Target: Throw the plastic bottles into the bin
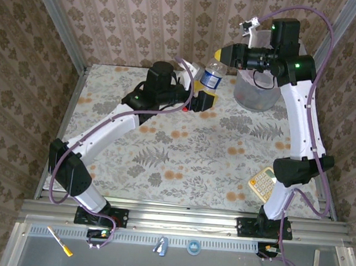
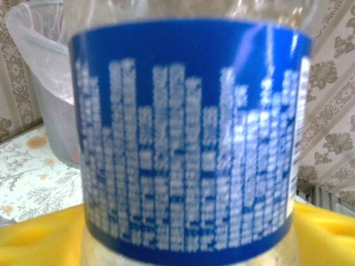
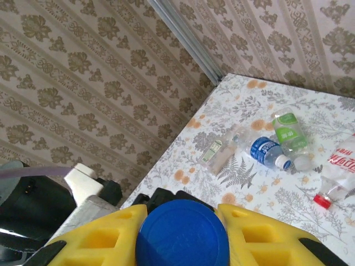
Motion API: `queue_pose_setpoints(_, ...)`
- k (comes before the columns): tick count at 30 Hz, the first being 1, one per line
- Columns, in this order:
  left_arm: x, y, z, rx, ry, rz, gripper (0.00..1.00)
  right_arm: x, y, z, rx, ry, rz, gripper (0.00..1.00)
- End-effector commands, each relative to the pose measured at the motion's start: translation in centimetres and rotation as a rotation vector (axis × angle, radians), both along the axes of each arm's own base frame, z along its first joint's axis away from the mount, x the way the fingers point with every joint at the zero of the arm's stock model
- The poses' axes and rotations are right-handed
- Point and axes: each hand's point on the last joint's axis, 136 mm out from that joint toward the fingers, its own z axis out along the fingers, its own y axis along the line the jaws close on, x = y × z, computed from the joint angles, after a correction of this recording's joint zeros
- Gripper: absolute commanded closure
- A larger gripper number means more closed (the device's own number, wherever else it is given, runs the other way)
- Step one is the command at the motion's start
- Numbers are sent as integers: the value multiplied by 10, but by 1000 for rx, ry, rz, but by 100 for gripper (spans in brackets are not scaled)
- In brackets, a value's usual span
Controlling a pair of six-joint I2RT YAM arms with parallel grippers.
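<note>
Left claw (image 1: 204, 102): clenched on the lower body of a clear bottle with a blue label (image 1: 212, 78). Its yellow fingers (image 2: 39, 241) press in from both sides, just under the label's bottom edge.
Held bottle (image 2: 188, 138): above the tabletop and roughly upright, with its neck end toward the right claw. The white print on the label is blurred.
Right claw (image 1: 220, 53): parted about a cap's width, its tip (image 3: 180, 210) straddling a round blue cap (image 3: 182, 235). The inner edges of the yellow fingers meet the cap on both sides, but I cannot tell whether they pinch it or only flank it.
Bin (image 1: 255, 96): at the far right of the table, just beside the held bottle and under the right arm's wrist. Its bag-lined rim (image 2: 33, 33) stands close behind the bottle.
Loose bottles: four lie near each other on the floral table (image 3: 244, 183). They are a green-labelled one (image 3: 289, 133), a blue-labelled one (image 3: 266, 151), a pale clear one (image 3: 219, 155) and a red-capped one (image 3: 338, 172).
Calculator (image 1: 262, 181): near the right arm's base, well apart from the bin.
</note>
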Motion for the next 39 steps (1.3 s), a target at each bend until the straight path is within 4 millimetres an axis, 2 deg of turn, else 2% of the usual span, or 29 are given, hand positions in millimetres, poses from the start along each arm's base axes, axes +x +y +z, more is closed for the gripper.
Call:
queue_pose_setpoints(1,4,3,0,-36,18,18,0,-4,-4,15,-16,-48,-34,98)
queue_pose_setpoints(5,22,26,4,-135,63,76,0,0,-26,31,-103,-160,-173,100)
queue_pose_setpoints(10,28,47,2,-128,50,137,0,10,-81,69,-133,-322,-458,100)
queue_pose_setpoints(14,30,63,-2,-122,51,182,0,2,-126,112,-81,-511,-679,100)
queue_pose_setpoints(18,34,78,-7,-112,52,242,0,-21,-153,151,-72,-711,-821,100)
queue_pose_setpoints(23,40,92,-16,-92,62,306,0,-72,-169,202,-25,-1019,-928,100)
queue_pose_setpoints(27,45,100,-20,-85,65,342,0,-110,-180,227,10,-1244,-1012,100)
queue_pose_setpoints(31,49,107,-23,-76,66,376,0,-123,-179,234,-25,-1305,-1015,100)
queue_pose_setpoints(39,51,114,-28,-71,69,405,0,-118,-178,230,-67,-1310,-1013,100)
